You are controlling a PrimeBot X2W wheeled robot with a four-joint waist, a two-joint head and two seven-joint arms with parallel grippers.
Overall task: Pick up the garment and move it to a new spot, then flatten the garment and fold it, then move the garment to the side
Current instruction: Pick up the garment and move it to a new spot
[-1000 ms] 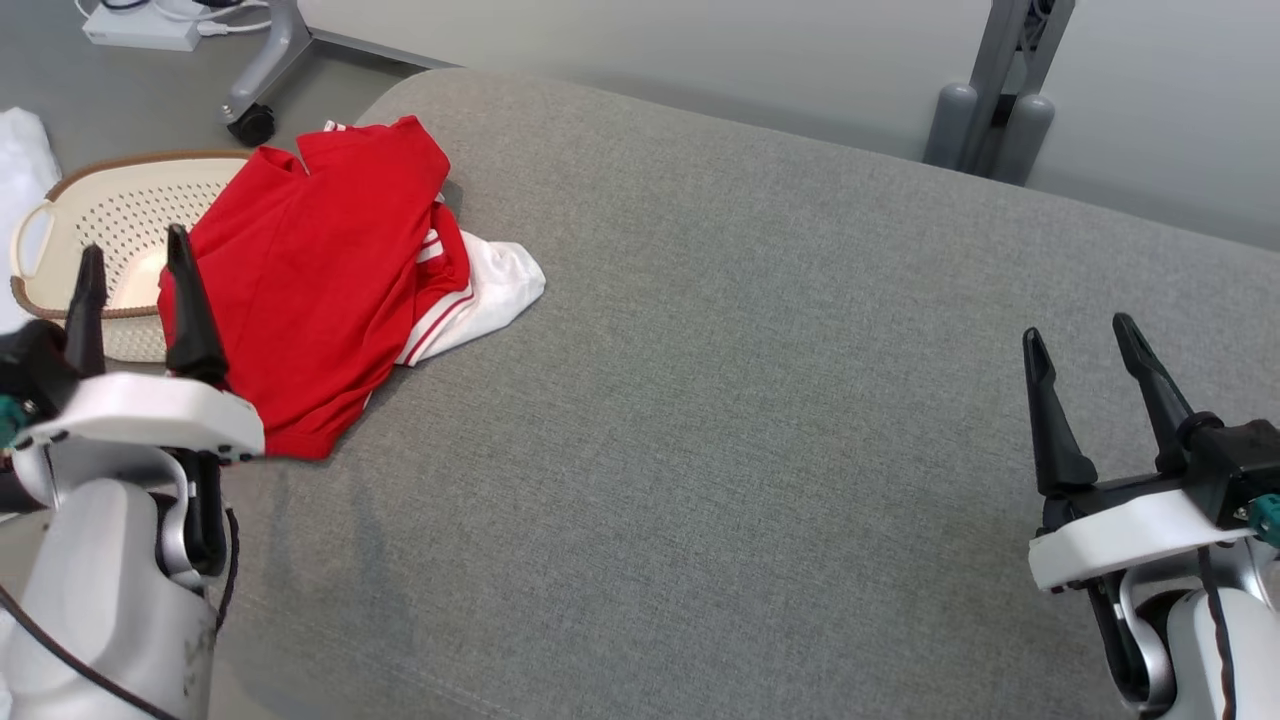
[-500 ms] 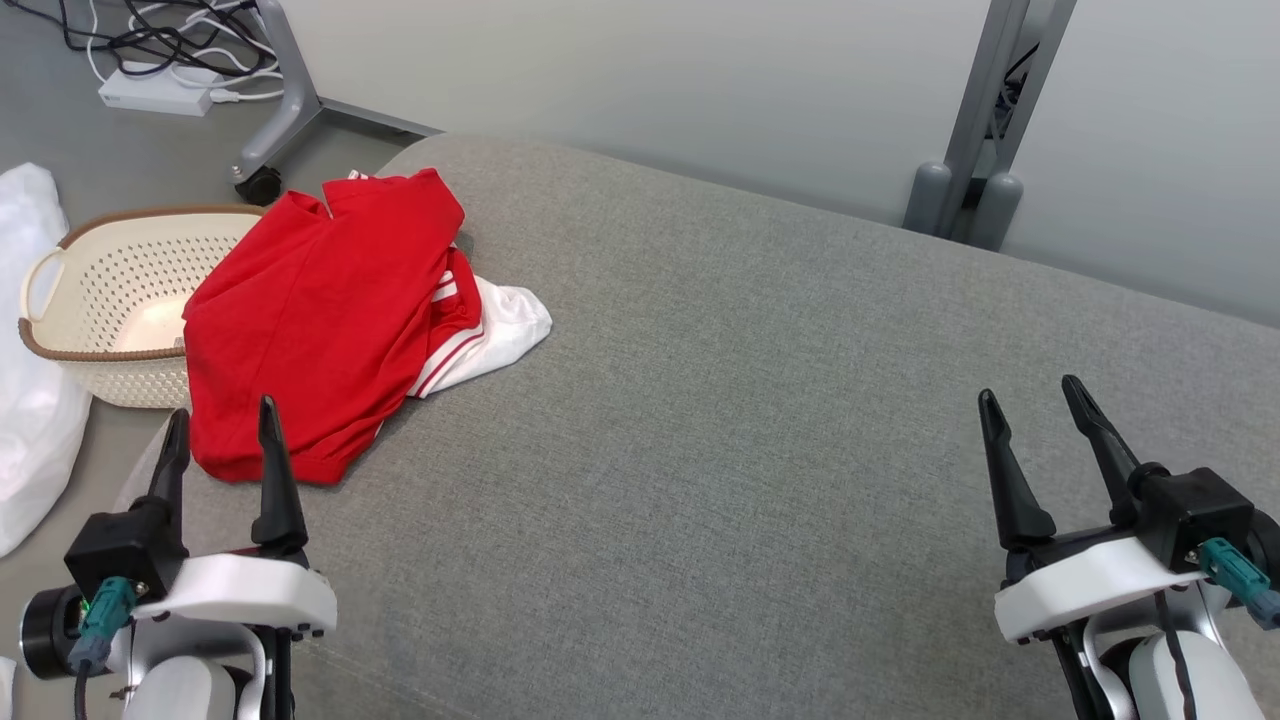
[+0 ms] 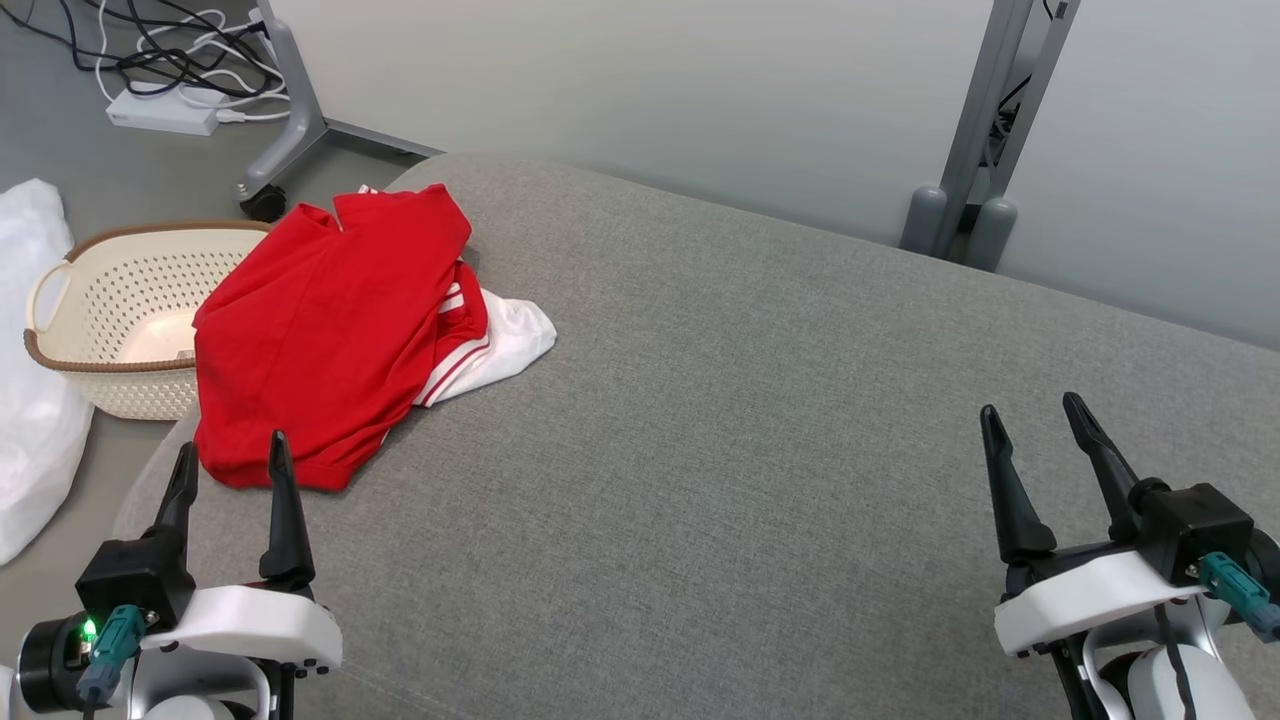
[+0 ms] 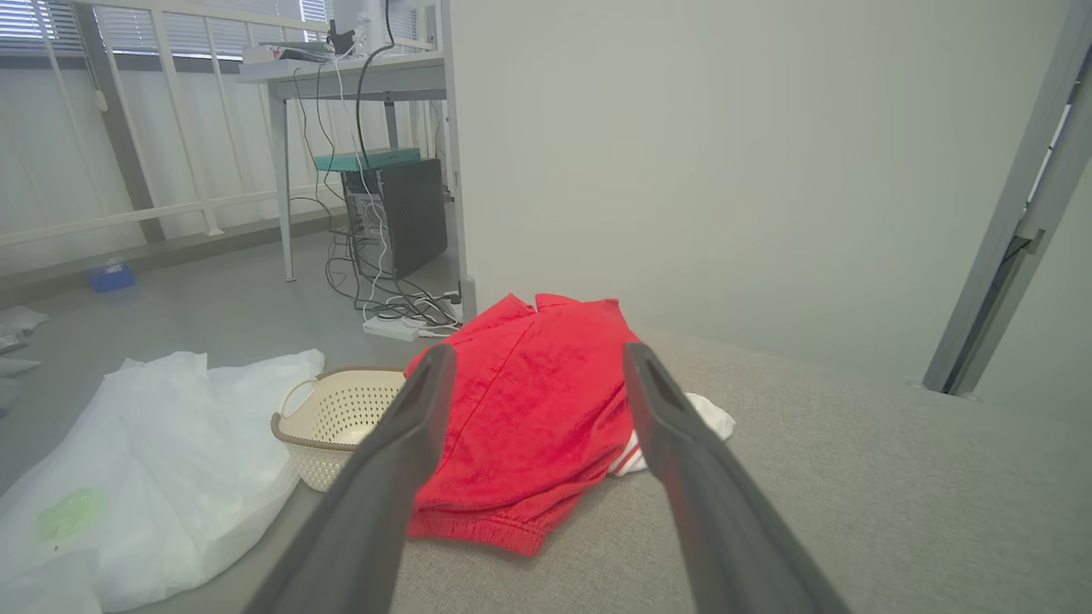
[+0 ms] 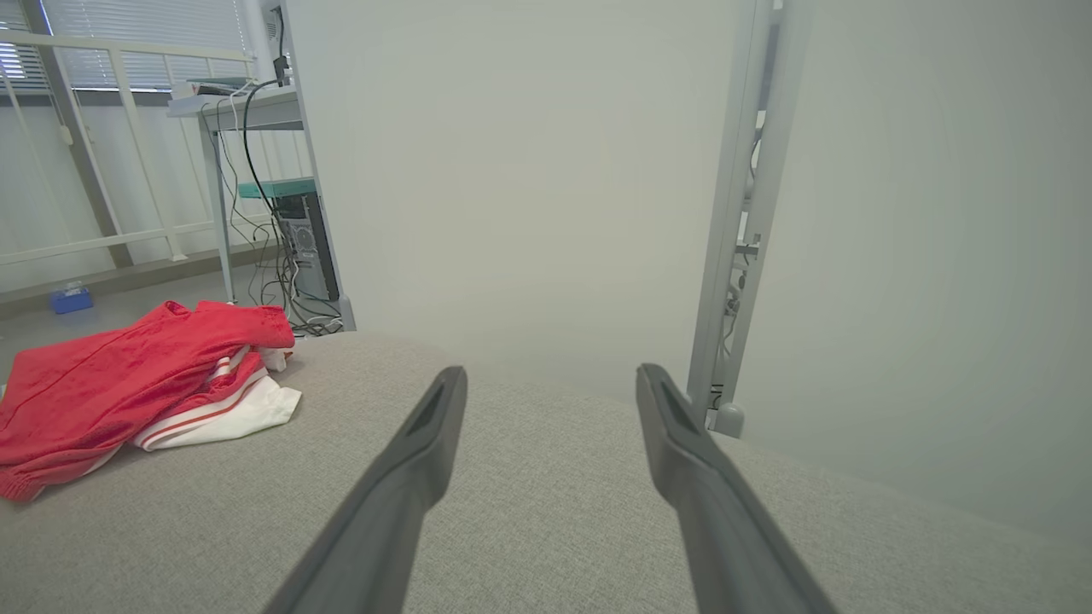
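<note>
Left tool (image 3: 232, 445) and right tool (image 3: 1030, 404) hang released; grip the folded red-and-white fabric garment (image 3: 320, 320) deep at its near hem.

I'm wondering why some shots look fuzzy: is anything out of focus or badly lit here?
Head view: soft, even light; the red garment and grey surface are sharp, with only a thin shadow at the cloth's edge. Left wrist view: the left gripper is blurred, close to the lens, while the garment beyond is clearer. Right wrist view: the right gripper is blurred likewise.
</note>
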